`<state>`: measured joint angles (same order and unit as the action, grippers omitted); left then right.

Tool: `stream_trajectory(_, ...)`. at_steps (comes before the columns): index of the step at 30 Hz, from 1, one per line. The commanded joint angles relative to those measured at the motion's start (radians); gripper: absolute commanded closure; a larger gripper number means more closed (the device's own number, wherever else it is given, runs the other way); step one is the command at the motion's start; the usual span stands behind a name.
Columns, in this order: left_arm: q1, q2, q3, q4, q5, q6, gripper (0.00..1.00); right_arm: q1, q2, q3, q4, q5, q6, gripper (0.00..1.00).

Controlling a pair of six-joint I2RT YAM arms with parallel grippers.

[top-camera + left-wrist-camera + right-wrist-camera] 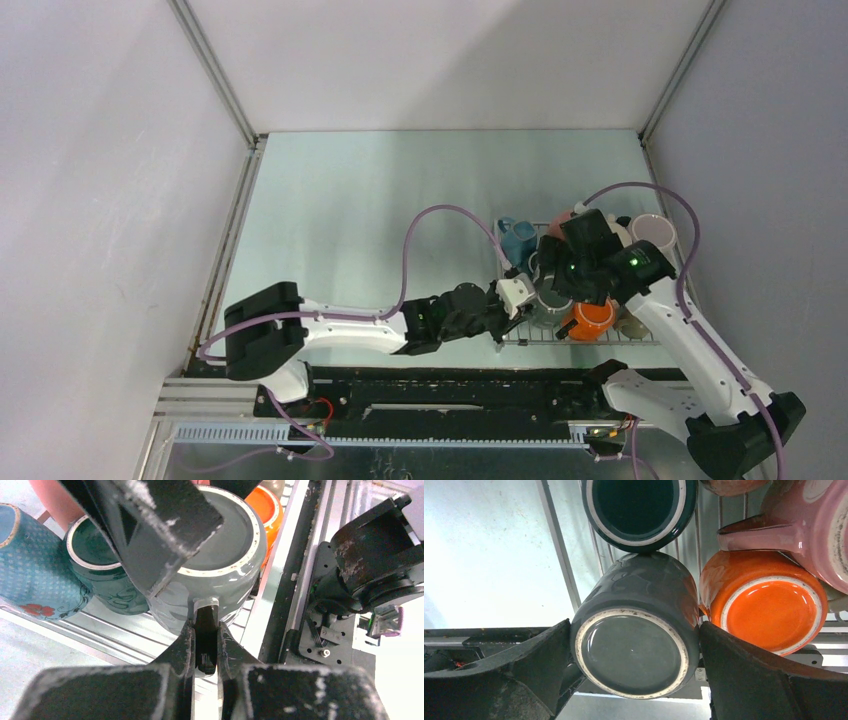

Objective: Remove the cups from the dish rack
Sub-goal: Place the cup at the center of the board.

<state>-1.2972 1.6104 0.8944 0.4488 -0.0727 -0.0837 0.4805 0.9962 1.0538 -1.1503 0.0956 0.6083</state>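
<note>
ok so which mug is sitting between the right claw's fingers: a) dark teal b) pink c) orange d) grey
d, in the right wrist view the upside-down grey mug sits between the two spread fingers of the right claw, while the orange mug lies beside it, outside the fingers.

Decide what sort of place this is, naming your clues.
Probably a robotics test cell, not a kitchen: plain pale walls box in a pale-green tabletop, and two white-and-black robot arms reach over a silvery wire dish rack of ceramic mugs.
</note>
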Motion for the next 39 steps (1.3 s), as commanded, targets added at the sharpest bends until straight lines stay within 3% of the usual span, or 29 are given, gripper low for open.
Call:
stream_trajectory(1,0.020,-0.048,0.022,0.065,-0.010,-0.052,1.00,0.006,-0.047,0.075,0.057,-0.029,0.001,0.00)
stream_trajectory(22,0.071,-0.178,-0.055,0.051,-0.006,-0.196,1.00,0.006,-0.154,0.130,0.114,-0.024,0.007,0.00)
stream_trajectory(39,0.261,-0.436,-0.075,-0.118,0.097,-0.404,1.00,0.046,-0.220,0.134,0.360,-0.017,-0.084,0.00)
